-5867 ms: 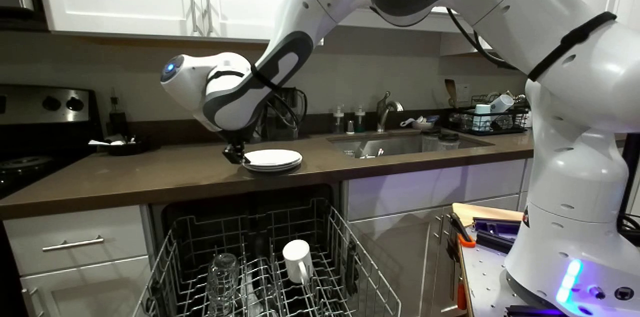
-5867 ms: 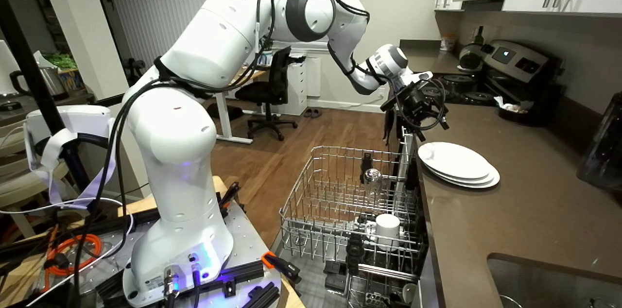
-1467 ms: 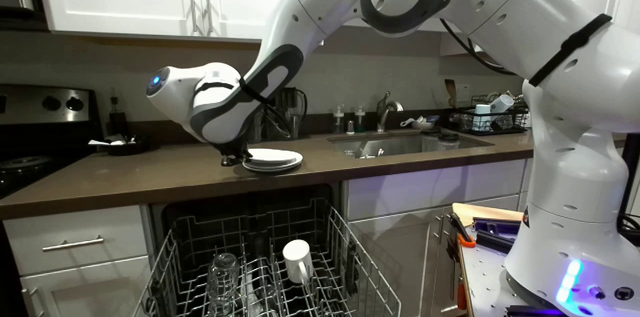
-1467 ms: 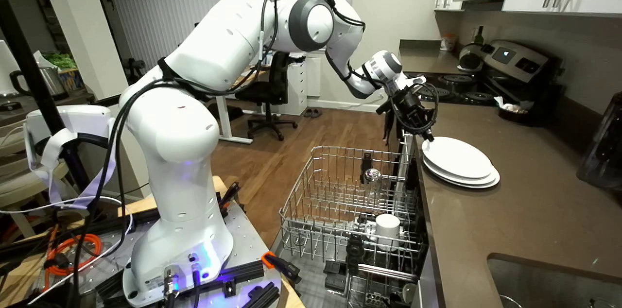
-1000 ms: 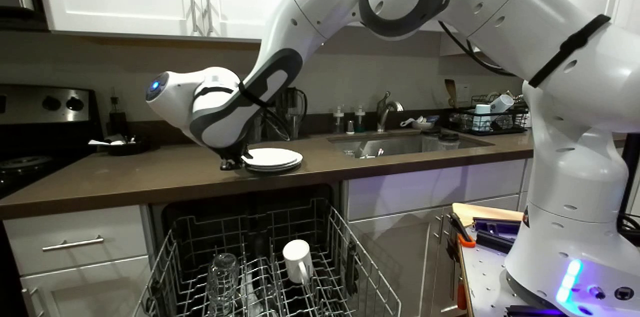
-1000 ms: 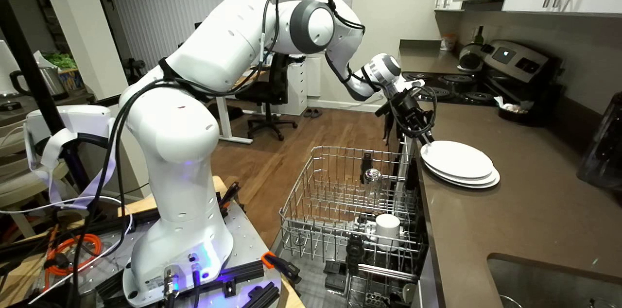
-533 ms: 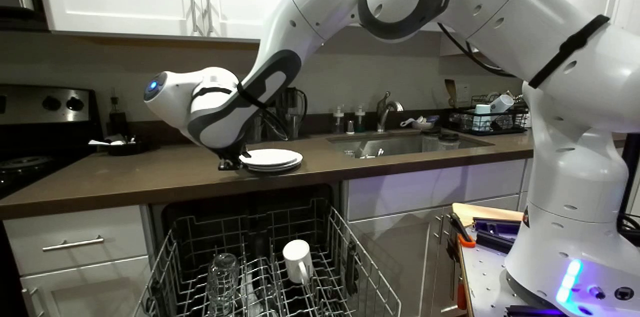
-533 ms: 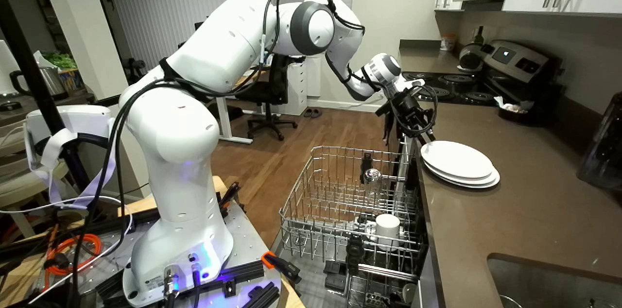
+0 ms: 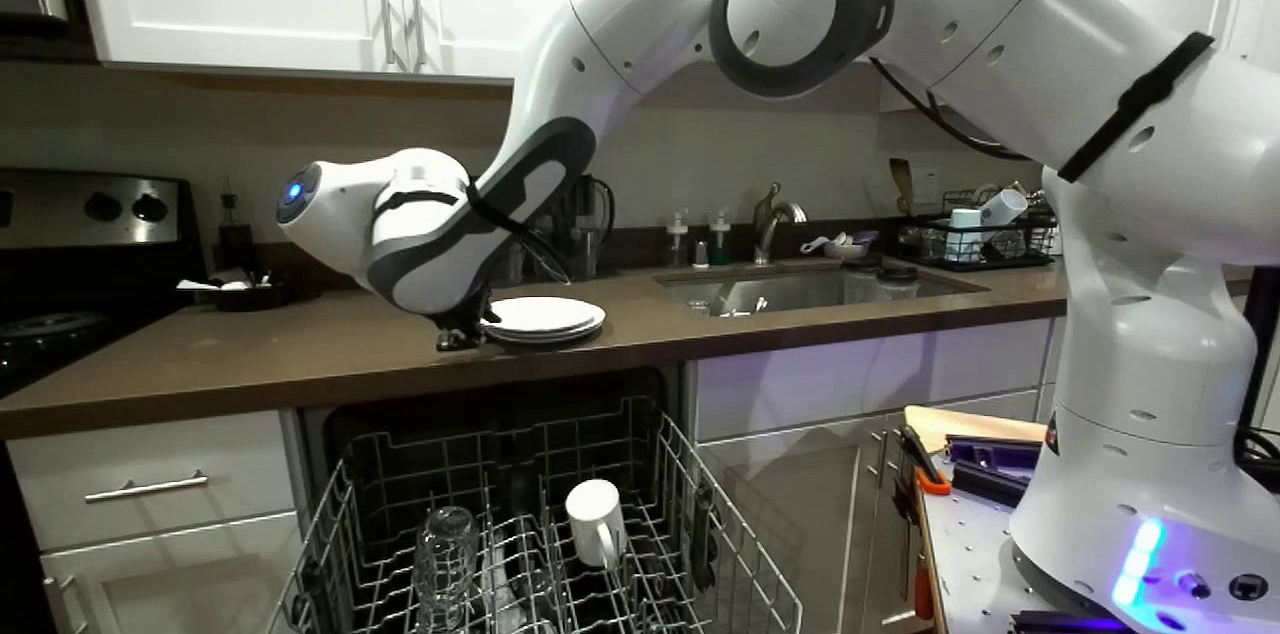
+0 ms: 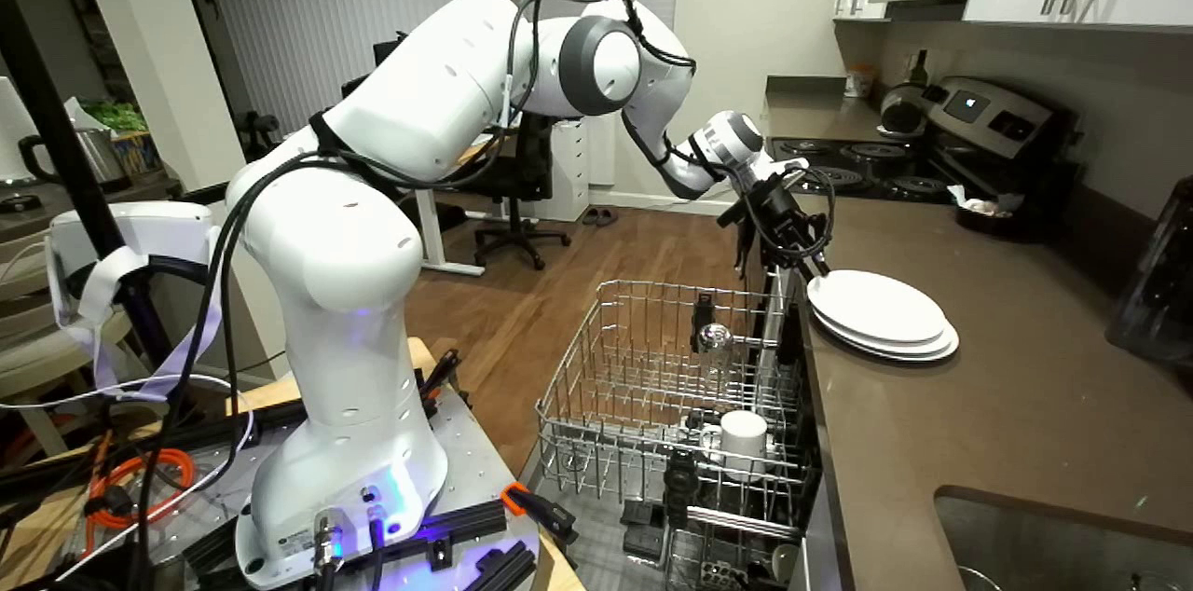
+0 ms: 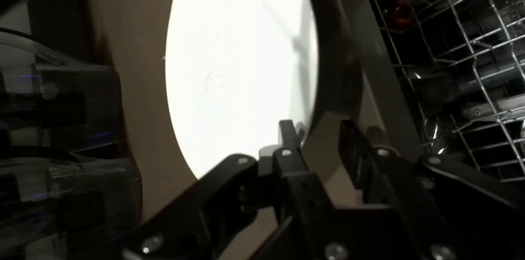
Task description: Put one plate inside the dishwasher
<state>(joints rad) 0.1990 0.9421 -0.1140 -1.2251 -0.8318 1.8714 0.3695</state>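
The gripper (image 11: pixel 318 131) has its fingers spread, one over the top plate (image 11: pixel 238 63), one past its rim; can't tell if they touch it. It's sitting on other plates (image 10: pixel 943 347) near the counter (image 9: pixel 330 344) edge. White mug (image 9: pixel 592 519) and glass (image 9: pixel 445 554) take up some of the open dishwasher (image 9: pixel 550 554) below. Stove (image 10: pixel 871 170) and sink (image 9: pixel 805 290) off to either side.
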